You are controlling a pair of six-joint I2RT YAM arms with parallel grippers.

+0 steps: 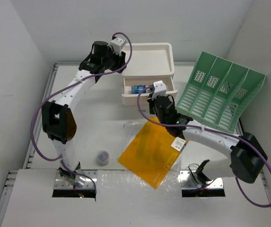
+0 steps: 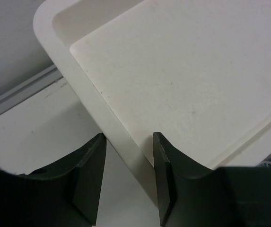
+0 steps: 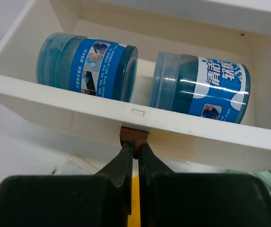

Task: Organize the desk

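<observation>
The right claw (image 3: 134, 146) is closed tight, its two tips pressed together right at a small brown tab (image 3: 134, 133) in the middle of the drawer (image 3: 78, 101) front; whether the tab is actually pinched cannot be told. The drawer stands pulled out of the bottom of the white drawer box (image 1: 149, 59), and two blue jars (image 3: 90, 66) (image 3: 204, 90) lie on their sides in it, side by side. Below that claw an orange folder (image 1: 149, 151) lies flat and skewed on the desk (image 1: 102, 109), with a white label (image 1: 178, 144) near its right corner, and the right arm reaches across that corner to get to the drawer. Just to the arm's right a green file rack (image 1: 218, 92) sits tilted, close beside the open drawer. The left claw (image 2: 128, 142) is at the box's left edge, toward the front corner, half closed, one finger outside the raised rim of the top tray and one inside – whether it grips the rim cannot be told. The desk, white with a thin metal edge along its left side, carries all of this; a small round jar (image 1: 103, 157) stands alone on it near the left arm's base, just left of the folder.
</observation>
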